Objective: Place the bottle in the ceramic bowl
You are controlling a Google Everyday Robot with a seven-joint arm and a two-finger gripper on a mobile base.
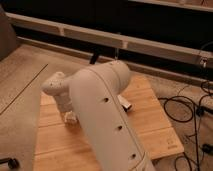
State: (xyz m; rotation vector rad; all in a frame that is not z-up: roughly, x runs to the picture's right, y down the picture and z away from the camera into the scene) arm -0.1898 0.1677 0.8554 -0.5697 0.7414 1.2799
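One tool (70, 118) over one wooden table (152, 127)

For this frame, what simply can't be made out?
Camera view:
Ceramic bowl: not seen; the arm covers much of the table.
Bottle: cannot be told apart from the gripper, low over the table's left side.
White box with a dark side: mostly in view, right of the arm.

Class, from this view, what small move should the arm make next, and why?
Probably raise the gripper a little: it hangs low over the left of the wooden table, and the arm hides the middle, so no target shows.
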